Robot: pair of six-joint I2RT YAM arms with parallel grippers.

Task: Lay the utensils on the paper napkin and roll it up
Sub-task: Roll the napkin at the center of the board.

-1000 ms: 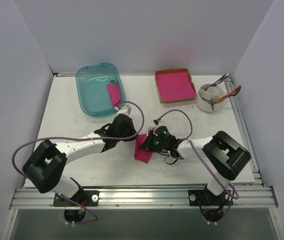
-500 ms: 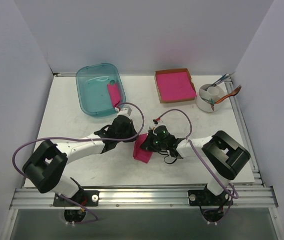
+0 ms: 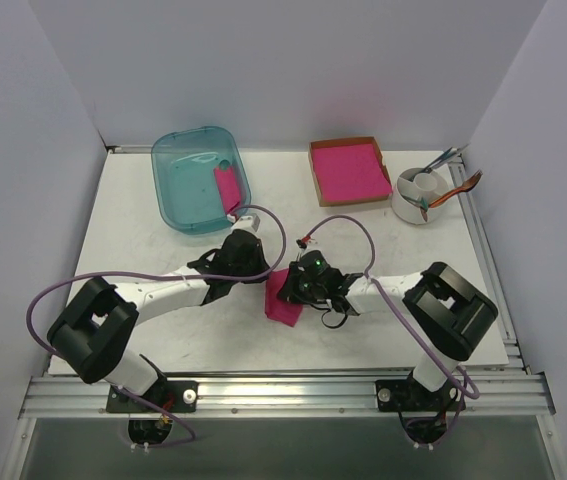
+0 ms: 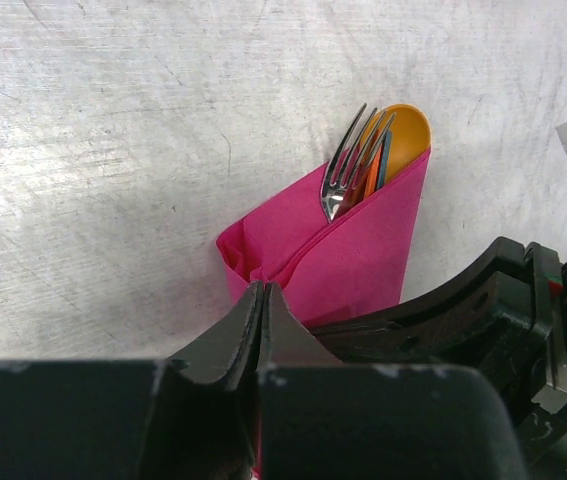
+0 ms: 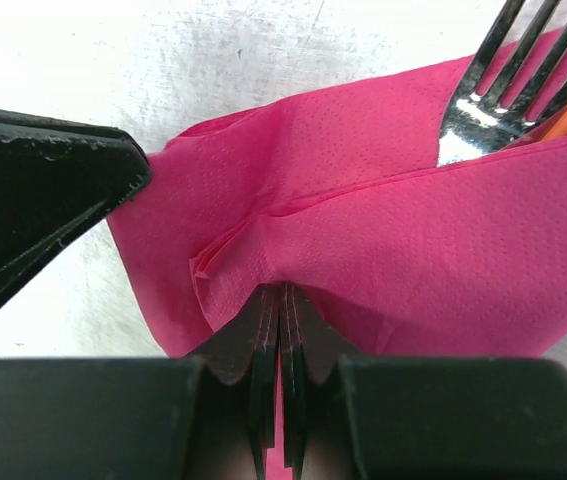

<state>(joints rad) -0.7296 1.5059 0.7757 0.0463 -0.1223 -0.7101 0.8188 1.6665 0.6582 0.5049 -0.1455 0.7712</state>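
The magenta paper napkin point(image 3: 285, 302) lies folded on the table between the arms, wrapped around the utensils. In the left wrist view the napkin point(image 4: 353, 245) forms a pocket; the silver fork point(image 4: 348, 170) and orange spoon point(image 4: 409, 125) stick out of its far end. The fork point(image 5: 493, 90) and napkin point(image 5: 413, 270) also show in the right wrist view. My left gripper point(image 4: 263, 298) is shut on the napkin's near corner. My right gripper point(image 5: 285, 300) is shut on a fold of the napkin; pink paper shows between its jaws. Both grippers meet at the napkin point(image 3: 281, 282).
A teal bin point(image 3: 178, 190) holding a pink rolled piece point(image 3: 227, 188) stands at the back left. A cardboard box point(image 3: 315, 172) with a stack of pink sheets is at the back middle. A white holder point(image 3: 413, 205) with cutlery is at the back right.
My right gripper has shifted slightly left with the napkin fold in it, closer to the left gripper. The left arm has hardly moved.
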